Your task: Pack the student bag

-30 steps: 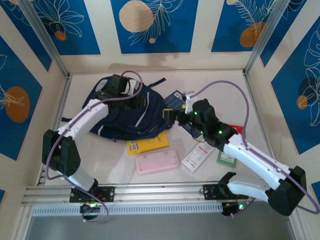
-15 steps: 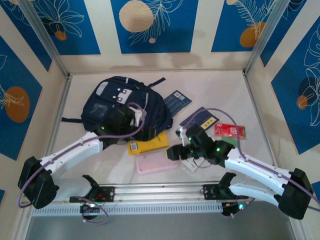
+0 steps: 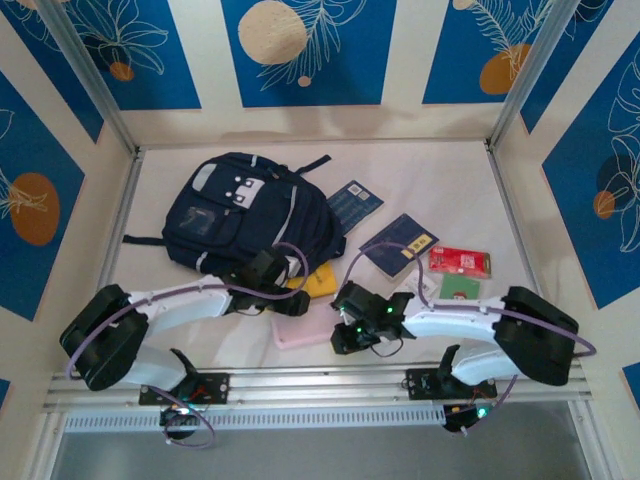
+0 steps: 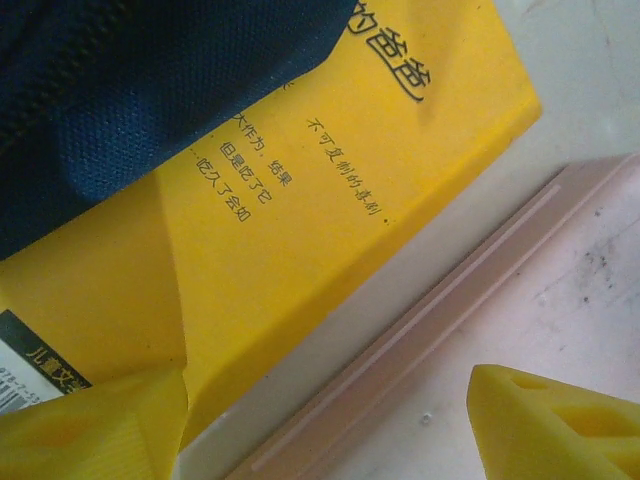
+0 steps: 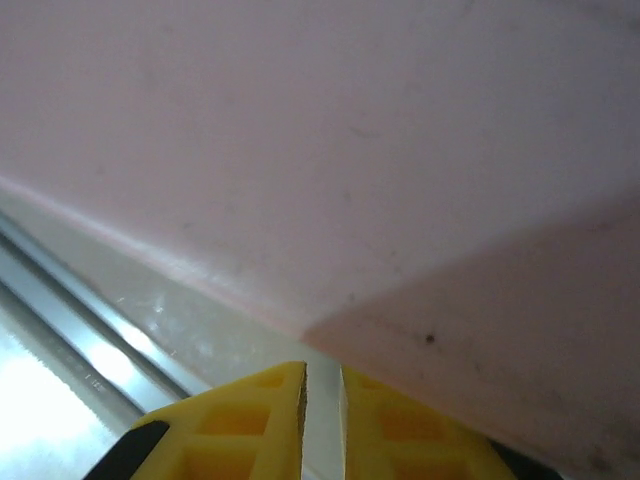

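Note:
The student bag, a navy backpack, lies flat at the back left of the table; its fabric fills the top left corner of the left wrist view. My left gripper hangs open and empty low over the gap between a yellow book and a pink case. At the pink case's right end my right gripper sits low on the table. Its yellow fingertips are closed to a thin slit with nothing between them. The pink case lies just ahead of them.
Two blue booklets, a red packet and a green card lie on the right half of the table. The aluminium rail runs along the near edge, close to the right gripper.
The left arm drew back off the bag to the yellow book and its jaws opened. The right arm dropped to the pink case's right end and its jaws closed.

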Action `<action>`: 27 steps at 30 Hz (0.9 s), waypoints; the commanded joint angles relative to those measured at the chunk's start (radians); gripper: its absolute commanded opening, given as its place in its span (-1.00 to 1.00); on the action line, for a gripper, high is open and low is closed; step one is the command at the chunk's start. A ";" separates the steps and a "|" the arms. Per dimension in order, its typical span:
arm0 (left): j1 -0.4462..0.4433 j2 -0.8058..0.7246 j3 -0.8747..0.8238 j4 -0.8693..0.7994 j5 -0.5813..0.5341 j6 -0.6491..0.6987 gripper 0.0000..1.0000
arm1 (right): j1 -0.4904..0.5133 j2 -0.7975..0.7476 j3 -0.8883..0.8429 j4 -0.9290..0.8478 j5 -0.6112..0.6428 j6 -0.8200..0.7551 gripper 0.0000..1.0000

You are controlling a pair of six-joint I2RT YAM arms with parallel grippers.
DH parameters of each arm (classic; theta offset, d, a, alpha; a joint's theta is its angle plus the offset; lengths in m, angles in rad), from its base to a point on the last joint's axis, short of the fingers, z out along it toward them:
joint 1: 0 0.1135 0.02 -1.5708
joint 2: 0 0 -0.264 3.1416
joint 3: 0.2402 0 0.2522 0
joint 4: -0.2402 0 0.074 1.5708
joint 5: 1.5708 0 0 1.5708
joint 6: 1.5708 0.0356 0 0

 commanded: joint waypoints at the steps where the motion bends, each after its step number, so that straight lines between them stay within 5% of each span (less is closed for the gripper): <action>1: -0.009 0.022 0.026 0.031 0.036 0.042 0.46 | -0.001 0.044 0.047 0.033 0.073 0.041 -0.65; 6: -0.011 0.075 0.013 0.099 0.133 0.009 0.42 | -0.062 0.046 0.052 -0.002 0.211 0.089 -0.63; 16: -0.012 0.115 0.021 0.210 0.257 -0.058 0.40 | -0.279 0.067 0.104 0.052 0.136 0.024 -0.48; 20: -0.013 0.140 0.015 0.269 0.298 -0.103 0.39 | -0.348 0.039 0.122 0.009 0.134 0.019 -0.27; 24: -0.047 0.135 0.025 0.252 0.251 -0.102 0.40 | -0.388 -0.038 0.115 -0.042 0.121 0.018 0.09; 27: -0.111 0.125 0.106 0.091 0.047 -0.096 0.54 | -0.405 -0.092 0.133 -0.141 0.158 0.040 0.28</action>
